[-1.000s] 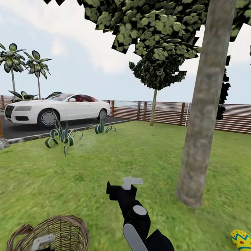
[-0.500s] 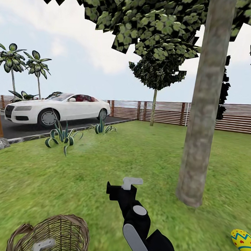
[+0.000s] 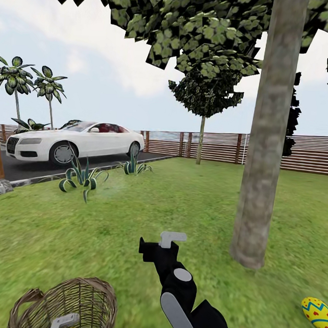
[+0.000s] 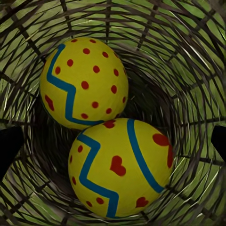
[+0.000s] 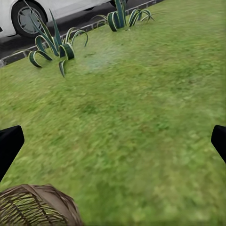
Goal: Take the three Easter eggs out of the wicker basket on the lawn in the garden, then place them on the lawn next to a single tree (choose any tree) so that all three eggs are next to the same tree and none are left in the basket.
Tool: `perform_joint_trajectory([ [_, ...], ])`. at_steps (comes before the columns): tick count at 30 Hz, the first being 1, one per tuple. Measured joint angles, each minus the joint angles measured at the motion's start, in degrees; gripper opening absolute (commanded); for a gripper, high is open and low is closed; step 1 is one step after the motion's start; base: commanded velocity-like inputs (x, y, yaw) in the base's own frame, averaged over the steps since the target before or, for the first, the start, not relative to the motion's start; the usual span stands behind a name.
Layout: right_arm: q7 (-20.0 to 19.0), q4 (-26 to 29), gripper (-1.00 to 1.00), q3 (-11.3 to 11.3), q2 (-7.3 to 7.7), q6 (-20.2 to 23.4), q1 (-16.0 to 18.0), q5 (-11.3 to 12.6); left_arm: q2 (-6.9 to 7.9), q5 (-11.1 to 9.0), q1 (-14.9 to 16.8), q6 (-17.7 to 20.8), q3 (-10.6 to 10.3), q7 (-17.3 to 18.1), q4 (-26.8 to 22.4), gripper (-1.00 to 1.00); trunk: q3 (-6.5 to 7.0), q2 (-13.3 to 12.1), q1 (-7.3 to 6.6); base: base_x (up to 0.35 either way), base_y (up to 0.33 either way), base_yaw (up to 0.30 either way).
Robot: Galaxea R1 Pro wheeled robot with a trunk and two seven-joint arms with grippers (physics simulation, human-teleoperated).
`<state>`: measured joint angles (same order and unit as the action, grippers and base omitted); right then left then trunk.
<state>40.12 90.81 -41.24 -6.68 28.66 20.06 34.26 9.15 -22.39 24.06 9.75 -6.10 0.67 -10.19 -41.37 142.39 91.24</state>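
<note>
Under L end effector [image 4: 113,141]: 2 eggs [image 4: 120,169]

A thick tree [image 3: 265,155] is seen rising from the lawn [image 3: 147,206]. One Easter egg [image 3: 316,313] is seen lying on the grass near its base. The wicker basket [image 3: 75,303] is seen at the lower left, apart from the outstretched right gripper [image 3: 172,238].

My left pincer [image 3: 65,321] has sunk lower into the basket [image 3: 87,299]. The basket has tipped slightly.
</note>
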Motion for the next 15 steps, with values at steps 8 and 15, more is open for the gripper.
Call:
perform_joint_trajectory([
  [8, 0.0, 0.0, 1.00, -0.1, 0.00, 0.0, 0.0, 0.0, -0.28, 0.1, 0.0, -0.1, 0.0, -0.1, 0.0, 1.00, -0.81, 0.8, 0.50, 0.000, 0.000, 0.000],
  [15, 0.0, 0.0, 1.00, -0.1, -0.06, 0.0, 0.0, 0.0, -0.32, 0.1, 0.0, -0.5, -0.1, -0.1, 0.0, 1.00, -0.81, 0.8, 0.50, 0.000, 0.000, 0.000],
])
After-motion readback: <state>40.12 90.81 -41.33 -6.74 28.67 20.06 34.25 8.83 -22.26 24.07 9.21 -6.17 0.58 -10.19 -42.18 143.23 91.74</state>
